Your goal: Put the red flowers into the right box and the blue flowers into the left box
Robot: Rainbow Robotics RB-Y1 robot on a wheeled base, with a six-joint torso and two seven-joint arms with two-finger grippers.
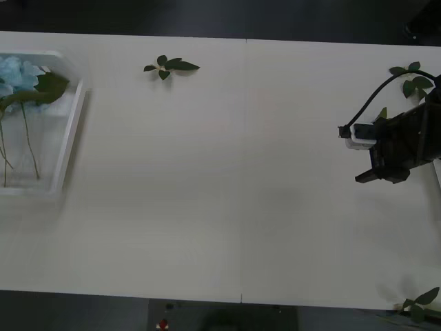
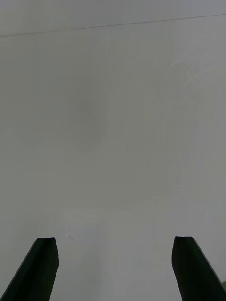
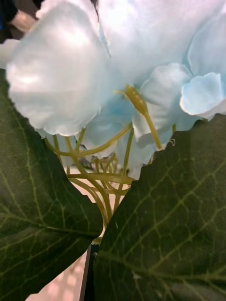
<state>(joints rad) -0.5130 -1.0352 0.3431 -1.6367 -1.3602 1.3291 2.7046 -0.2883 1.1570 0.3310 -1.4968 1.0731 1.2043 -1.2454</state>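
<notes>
My right tool [image 1: 365,174] hangs at the right edge of the surface [image 1: 220,193], its fingers [image 2: 40,268] wide apart over bare top. The blue flowers [image 1: 17,74] lie in the left box [image 1: 69,138]. The left wrist view looks straight into petals [image 3: 61,80] and leaves; the left tool is shut around flower stems. I should lift it slowly, so no stem catches.

The worktop [image 1: 227,179] is a smooth, matt, off-white surface. The left box [image 1: 69,138] looks like white, translucent plastic. The blue flowers [image 3: 117,61] have soft, cloth-like, matt petals, veined dull-green leaves and plastic-looking yellowish stalks. The right gripper's fingers [image 2: 40,268] are matt black.
</notes>
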